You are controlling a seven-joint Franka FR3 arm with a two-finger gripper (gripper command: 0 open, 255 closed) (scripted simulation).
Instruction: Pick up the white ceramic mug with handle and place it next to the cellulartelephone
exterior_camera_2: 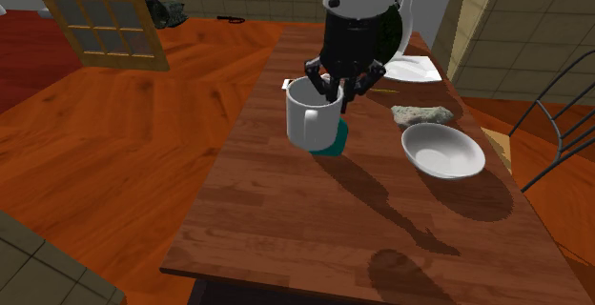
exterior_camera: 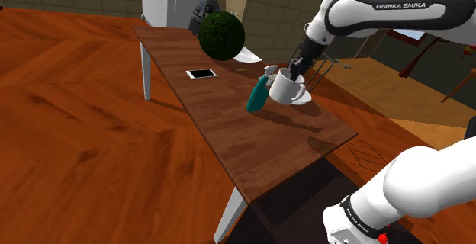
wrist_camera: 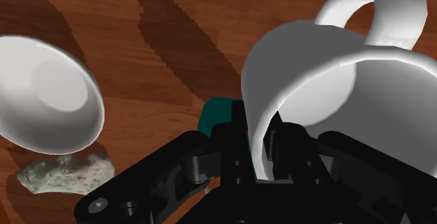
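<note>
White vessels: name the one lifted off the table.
The mug, clasped at its rim by the pincer and hanging above the table; the bowl sits on the wood, untouched.

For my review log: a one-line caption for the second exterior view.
The jaws clasp the white mug by its rim over the wooden table, a white bowl nearby.

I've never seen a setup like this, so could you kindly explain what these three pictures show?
It is a simulated white robot arm with a black two-finger gripper. One camera looks from beside its stand, another looks along the wooden table from the same end, and the third sits on the hand. The gripper clasps the rim of a white mug. On the table are a white phone, a teal bottle, a white bowl and a greyish stone.
</note>
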